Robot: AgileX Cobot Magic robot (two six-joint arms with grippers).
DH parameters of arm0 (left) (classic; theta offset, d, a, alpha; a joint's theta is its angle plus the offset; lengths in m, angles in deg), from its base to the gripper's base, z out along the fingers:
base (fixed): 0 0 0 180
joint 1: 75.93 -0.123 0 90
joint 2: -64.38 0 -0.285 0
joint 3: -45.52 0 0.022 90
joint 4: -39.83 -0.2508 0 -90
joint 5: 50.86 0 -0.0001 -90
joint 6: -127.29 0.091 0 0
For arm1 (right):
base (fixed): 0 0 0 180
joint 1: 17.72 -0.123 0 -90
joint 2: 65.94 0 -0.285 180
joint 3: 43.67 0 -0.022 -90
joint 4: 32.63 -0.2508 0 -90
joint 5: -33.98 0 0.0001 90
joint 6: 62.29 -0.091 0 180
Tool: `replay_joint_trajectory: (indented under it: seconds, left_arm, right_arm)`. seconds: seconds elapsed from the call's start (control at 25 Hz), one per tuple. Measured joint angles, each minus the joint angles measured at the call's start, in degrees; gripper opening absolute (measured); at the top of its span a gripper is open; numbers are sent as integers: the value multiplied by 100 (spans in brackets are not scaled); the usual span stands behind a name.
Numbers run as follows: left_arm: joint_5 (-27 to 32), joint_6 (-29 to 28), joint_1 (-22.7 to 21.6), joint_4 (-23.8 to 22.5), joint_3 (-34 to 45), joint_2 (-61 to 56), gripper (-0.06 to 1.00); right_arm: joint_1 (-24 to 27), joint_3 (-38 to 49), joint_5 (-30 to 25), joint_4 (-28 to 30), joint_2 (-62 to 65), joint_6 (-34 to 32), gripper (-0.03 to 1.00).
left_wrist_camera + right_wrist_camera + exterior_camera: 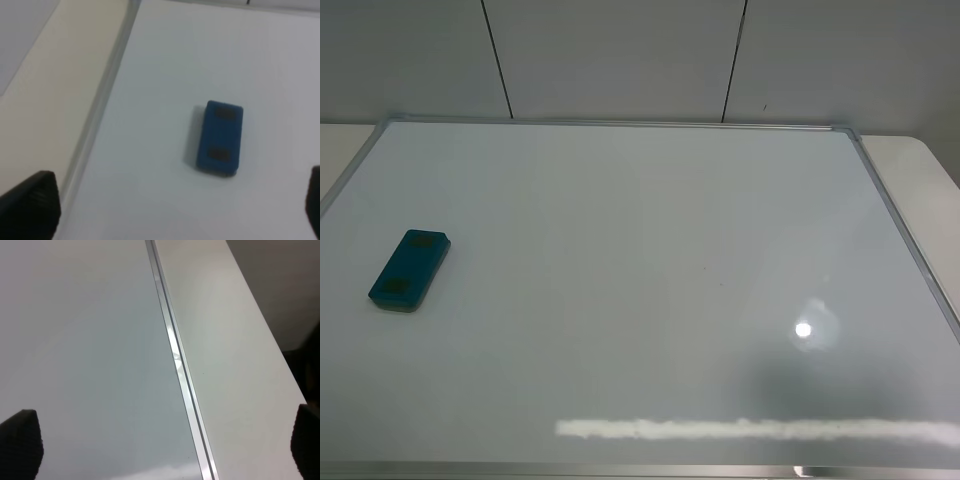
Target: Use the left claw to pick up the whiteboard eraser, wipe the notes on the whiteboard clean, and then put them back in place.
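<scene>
The teal-blue whiteboard eraser [410,269] lies flat on the left part of the whiteboard [650,250], and nothing holds it. No arm shows in the exterior view. In the left wrist view the eraser [220,139] lies ahead of my left gripper [172,205], whose black fingertips [31,205] stand wide apart and empty, clear of the eraser. My right gripper [164,440] is open and empty above the board's right frame [177,365]. I see no black scribble on the board in any view.
A white glare streak [750,429] and a bright light spot [804,329] lie on the board's near right part. Cream table surface [45,100] runs beside the board's left frame, and white table [225,350] beside the right frame. Wall panels stand behind.
</scene>
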Motion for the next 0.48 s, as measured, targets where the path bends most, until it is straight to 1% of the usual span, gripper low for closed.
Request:
replay_joint_trajectory:
  seconds: [0.08, 0.16, 0.28, 0.36, 0.48]
  left_arm:
    - [-98, 170, 6, 106, 129, 0, 99]
    - [-273, 229, 44, 109, 317, 0, 99]
    - [-326, 170, 72, 145, 522, 0, 99]
    - [-326, 123, 72, 249, 549, 0, 99]
    - [-337, 106, 72, 283, 549, 0, 99]
  right_arm:
    - [0, 0, 0, 0, 0, 0, 99]
    - [0, 0, 0, 0, 0, 0, 99]
    - [0, 0, 0, 0, 0, 0, 99]
    - [0, 0, 0, 0, 0, 0, 99]
    - [0, 0, 0, 0, 0, 0, 99]
